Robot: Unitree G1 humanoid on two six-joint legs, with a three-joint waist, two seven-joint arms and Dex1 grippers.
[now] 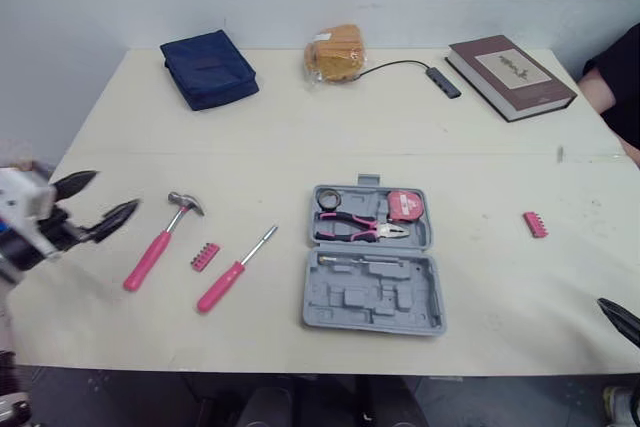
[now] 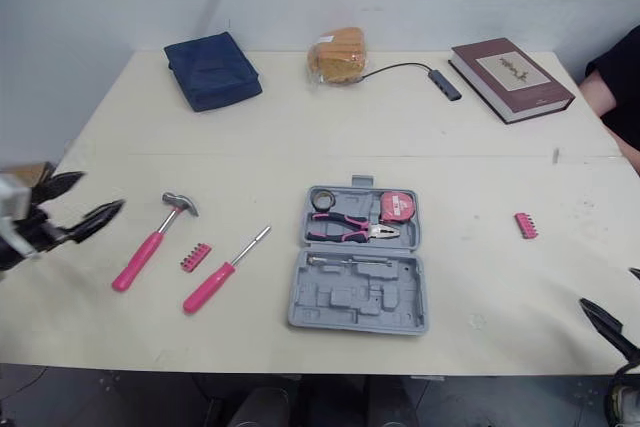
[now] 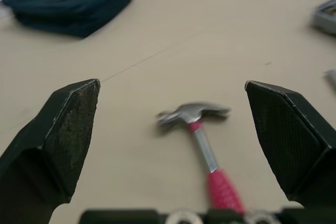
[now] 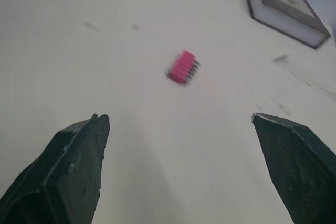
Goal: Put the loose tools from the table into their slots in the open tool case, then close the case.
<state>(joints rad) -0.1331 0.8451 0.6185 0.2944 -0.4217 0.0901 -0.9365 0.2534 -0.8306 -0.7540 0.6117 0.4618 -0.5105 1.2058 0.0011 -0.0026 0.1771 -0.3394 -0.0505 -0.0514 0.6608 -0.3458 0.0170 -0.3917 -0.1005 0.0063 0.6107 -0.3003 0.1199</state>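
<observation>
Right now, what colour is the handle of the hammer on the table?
Pink, below a silver head. The hammer shows largest in the left wrist view.

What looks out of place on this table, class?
One pink bit strip lies alone, far right of the open case, while the hammer, screwdriver and a second bit strip lie together on its left. The case's near half has mostly empty slots.

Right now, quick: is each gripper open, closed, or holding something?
Left gripper: open, empty, pointed at the hammer.
Right gripper: open, empty.
</observation>
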